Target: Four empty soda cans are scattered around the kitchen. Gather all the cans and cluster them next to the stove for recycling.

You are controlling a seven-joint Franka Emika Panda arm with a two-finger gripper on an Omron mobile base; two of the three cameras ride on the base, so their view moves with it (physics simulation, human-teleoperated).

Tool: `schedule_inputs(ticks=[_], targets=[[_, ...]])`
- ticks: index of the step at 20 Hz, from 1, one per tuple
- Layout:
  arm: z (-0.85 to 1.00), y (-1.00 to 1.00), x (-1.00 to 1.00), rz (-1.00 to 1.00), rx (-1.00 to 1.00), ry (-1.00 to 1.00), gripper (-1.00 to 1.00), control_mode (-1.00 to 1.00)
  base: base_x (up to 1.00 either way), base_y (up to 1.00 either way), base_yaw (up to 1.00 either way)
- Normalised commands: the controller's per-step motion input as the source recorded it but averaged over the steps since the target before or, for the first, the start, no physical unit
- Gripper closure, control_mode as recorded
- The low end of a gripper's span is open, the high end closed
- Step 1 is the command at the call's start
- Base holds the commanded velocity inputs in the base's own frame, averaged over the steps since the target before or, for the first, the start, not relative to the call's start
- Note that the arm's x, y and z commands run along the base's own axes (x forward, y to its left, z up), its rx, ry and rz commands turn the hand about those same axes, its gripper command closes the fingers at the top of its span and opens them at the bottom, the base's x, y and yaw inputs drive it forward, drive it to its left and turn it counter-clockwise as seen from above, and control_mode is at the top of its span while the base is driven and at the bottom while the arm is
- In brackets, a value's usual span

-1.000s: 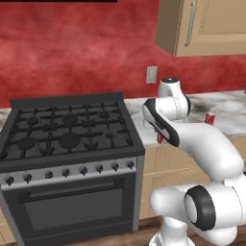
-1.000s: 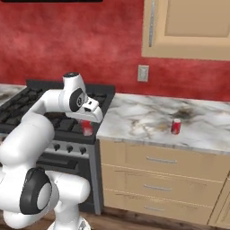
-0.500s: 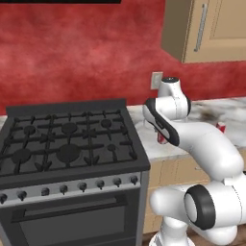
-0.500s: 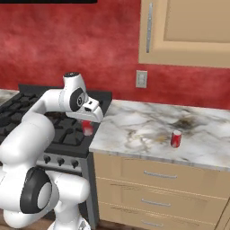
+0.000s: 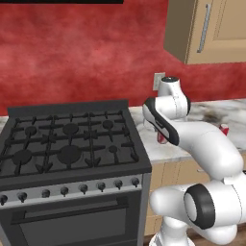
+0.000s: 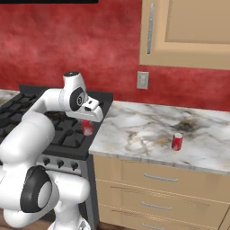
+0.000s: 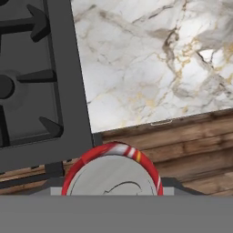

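Red aluminium soda can with white markings and a silver top (image 7: 113,175) sits clamped between the jaws of the two-finger gripper (image 6: 87,127), hanging just below the white hand. It stands upright, long axis vertical, silver lid facing the hand camera, carried in the air over the seam where the wide black gas stove with iron grates (image 5: 62,144) meets the white-and-grey marble counter (image 6: 148,134). In the left base view the white forearm covers most of the can, leaving a red sliver; the finger tips themselves are hard to make out. A second small red can (image 6: 177,141) stands upright farther along the counter, well apart from the stove, beside a dark smudge.
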Motion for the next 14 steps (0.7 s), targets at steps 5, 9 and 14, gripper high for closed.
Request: schedule_inputs(ticks=[5, 9, 14], targets=[[0.0, 0.0, 0.0, 0.0, 0.0, 0.0, 1.0, 1.0, 0.0, 0.0, 0.0], [0.0, 0.0, 0.0, 0.0, 0.0, 0.0, 1.0, 1.0, 0.0, 0.0, 0.0], [0.0, 0.0, 0.0, 0.0, 0.0, 0.0, 1.0, 1.0, 0.0, 0.0, 0.0]])
